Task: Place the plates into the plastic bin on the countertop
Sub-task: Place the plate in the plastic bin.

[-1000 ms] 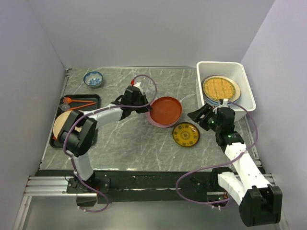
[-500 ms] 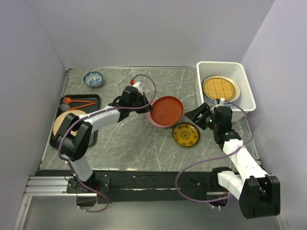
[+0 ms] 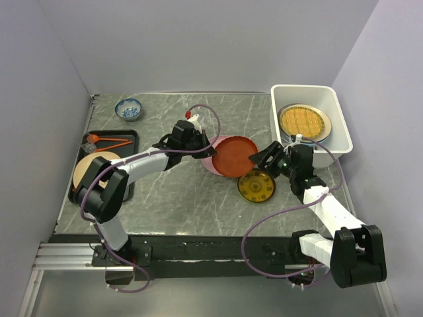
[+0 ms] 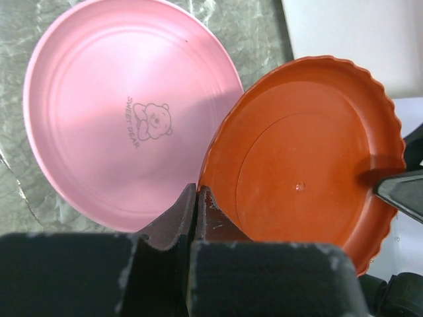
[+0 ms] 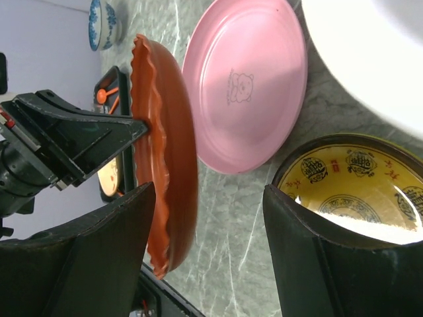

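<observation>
Countertop [image 3: 172, 198] — yellow plate [image 3: 256, 185]; bowl [image 3: 128, 108]; tray [image 3: 115, 132]

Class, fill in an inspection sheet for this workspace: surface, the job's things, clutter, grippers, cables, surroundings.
Surface: dark grey, white-veined countertop.
Job's things: white bin back right, yellow checked plate on top inside; red plate held tilted above the pink plate; small yellow plate on the countertop; cream plate on the black tray.
Clutter: blue-and-white bowl back left; orange utensil on the tray.
Grippers: left gripper shut on the red plate's rim; right gripper open at its opposite rim.
Cables: purple cables loop off both arms.
Surroundings: plain pale walls on three sides.
</observation>
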